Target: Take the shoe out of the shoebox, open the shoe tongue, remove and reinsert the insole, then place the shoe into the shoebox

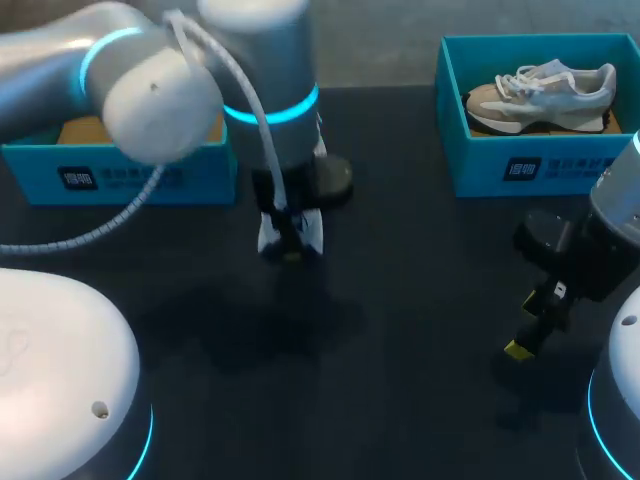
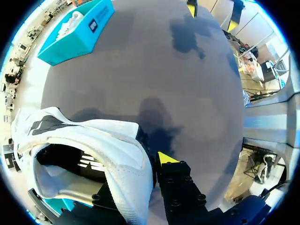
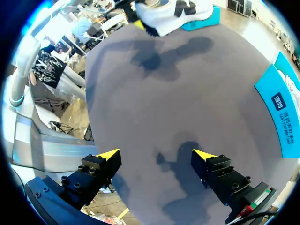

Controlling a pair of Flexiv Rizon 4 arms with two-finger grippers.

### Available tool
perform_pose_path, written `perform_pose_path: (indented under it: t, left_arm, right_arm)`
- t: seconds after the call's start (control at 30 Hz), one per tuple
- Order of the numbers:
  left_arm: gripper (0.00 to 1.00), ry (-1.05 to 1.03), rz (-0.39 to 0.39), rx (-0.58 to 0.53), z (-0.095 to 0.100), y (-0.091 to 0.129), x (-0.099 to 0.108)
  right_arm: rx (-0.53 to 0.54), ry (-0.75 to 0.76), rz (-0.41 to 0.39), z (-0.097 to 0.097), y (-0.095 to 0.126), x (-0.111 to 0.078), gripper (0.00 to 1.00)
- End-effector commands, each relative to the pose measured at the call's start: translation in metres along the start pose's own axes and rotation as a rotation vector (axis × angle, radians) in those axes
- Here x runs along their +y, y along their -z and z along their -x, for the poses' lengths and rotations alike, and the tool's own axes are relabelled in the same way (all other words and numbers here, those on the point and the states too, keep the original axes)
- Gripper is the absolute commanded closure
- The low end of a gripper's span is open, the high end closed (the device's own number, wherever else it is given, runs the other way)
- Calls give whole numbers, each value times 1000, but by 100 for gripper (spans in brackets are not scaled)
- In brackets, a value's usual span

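Note:
A white shoe (image 1: 312,232) hangs over the dark table, left of its middle, with my left gripper (image 1: 290,250) shut on its rim. In the left wrist view the shoe (image 2: 93,145) opens towards the camera and hides one finger; the other fingertip (image 2: 166,158) presses against its side. The right wrist view shows the same shoe (image 3: 173,10) far ahead. My right gripper (image 1: 530,325) hovers open and holds nothing, near the table's right front; in its own view the right gripper (image 3: 157,155) has only bare table beneath it. The teal shoebox (image 1: 120,165) at the back left is partly hidden by my left arm.
A second teal shoebox (image 1: 540,150) stands at the back right with a beige and white sneaker (image 1: 540,95) in it, and this box (image 2: 75,33) also shows in the left wrist view. The dark table (image 1: 400,300) lies bare between the two grippers.

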State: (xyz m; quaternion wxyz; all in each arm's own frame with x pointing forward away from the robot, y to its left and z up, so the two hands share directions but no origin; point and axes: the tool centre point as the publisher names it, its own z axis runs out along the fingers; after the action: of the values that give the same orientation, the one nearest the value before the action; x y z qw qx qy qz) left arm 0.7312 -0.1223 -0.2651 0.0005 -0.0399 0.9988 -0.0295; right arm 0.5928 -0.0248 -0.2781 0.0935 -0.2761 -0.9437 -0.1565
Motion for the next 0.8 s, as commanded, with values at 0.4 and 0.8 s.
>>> perform_pose_path:
  t: [0.4,0.8]
  left_arm:
    - [100,-106,-12,59,37,93,-1]
    - [100,-167,22,87,96,148,47]
  right_arm:
    - [-2,1,1,-1,-1,-1,0]
    - [-2,1,1,-1,-1,-1,0]
